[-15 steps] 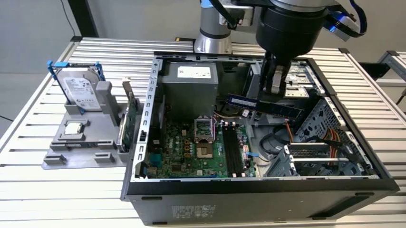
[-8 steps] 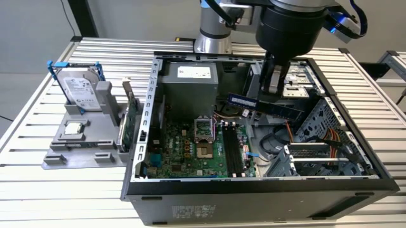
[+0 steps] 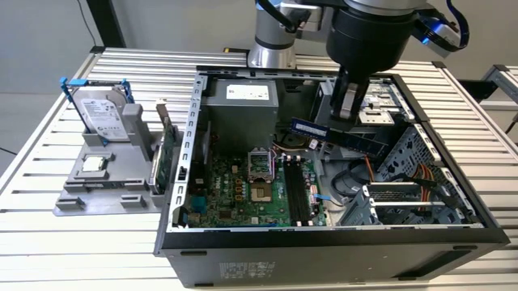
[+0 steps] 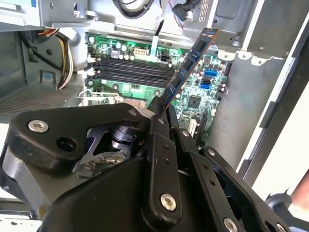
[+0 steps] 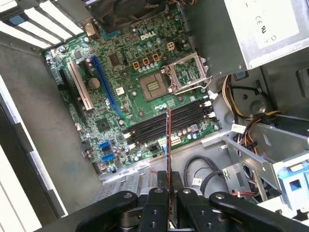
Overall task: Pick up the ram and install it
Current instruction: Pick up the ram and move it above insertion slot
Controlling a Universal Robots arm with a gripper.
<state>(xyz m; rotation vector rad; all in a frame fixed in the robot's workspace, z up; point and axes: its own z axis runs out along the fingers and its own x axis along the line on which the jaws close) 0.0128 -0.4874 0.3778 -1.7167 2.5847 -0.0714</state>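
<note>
Jaws: clenched on the ram (image 5: pixel 168 145), pinching it near the middle.
Position: gripper (image 5: pixel 170 191) over the open computer case (image 3: pixel 324 237).
Clearance: ram held off the motherboard (image 5: pixel 120 72).

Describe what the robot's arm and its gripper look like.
The arm is silver-grey with blue-trimmed joints and a black cable, ending in a wide black cylinder. The gripper is matte black, with linked bars held by silver screws.

ram (image 3: pixel 364 143): long thin dark stick w/ blue label, pinched in hand (image 5: pixel 170 191), tilted in mid-air inside open pc case (image 3: pixel 194 121), above black slots (image 5: pixel 159 123), not seated.
</note>
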